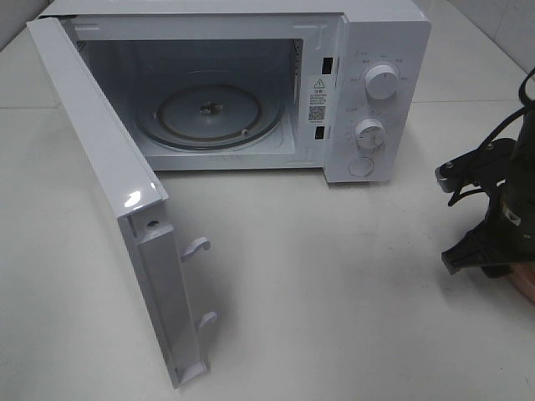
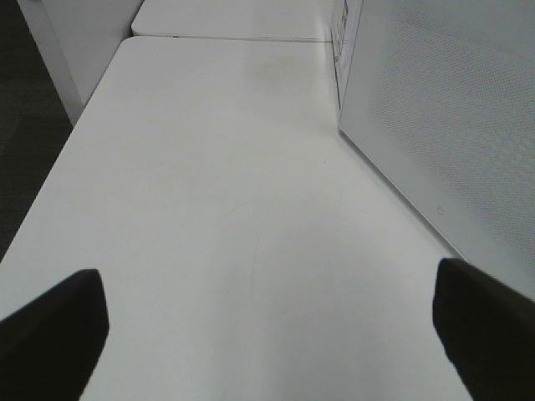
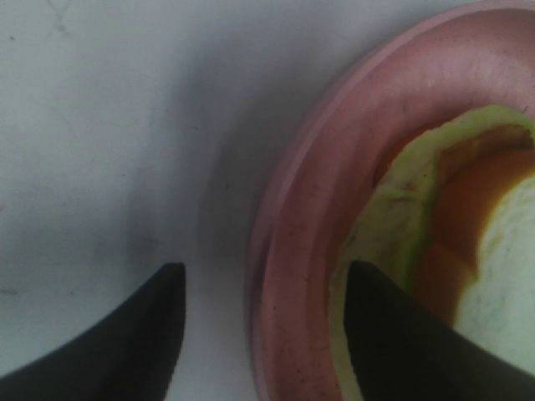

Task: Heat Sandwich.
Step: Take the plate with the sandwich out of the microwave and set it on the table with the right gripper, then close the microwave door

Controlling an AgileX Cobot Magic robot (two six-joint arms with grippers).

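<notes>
The sandwich (image 3: 468, 225), white bread with pale green and reddish filling, lies on a round pink plate (image 3: 309, 209). It shows only in the right wrist view. My right gripper (image 3: 263, 334) is open and straddles the plate's rim, one finger (image 3: 125, 342) outside over the table, the other (image 3: 410, 342) inside over the plate. In the high view the right gripper (image 1: 489, 251) is at the far right edge, with a sliver of the plate (image 1: 525, 284) below it. The left gripper (image 2: 267, 334) is open and empty over bare table.
A white microwave (image 1: 368, 50) stands at the back with its door (image 1: 100, 167) swung wide open toward the front left. Its glass turntable (image 1: 209, 113) is bare. In the left wrist view the door's outer face (image 2: 443, 109) stands beside the left gripper.
</notes>
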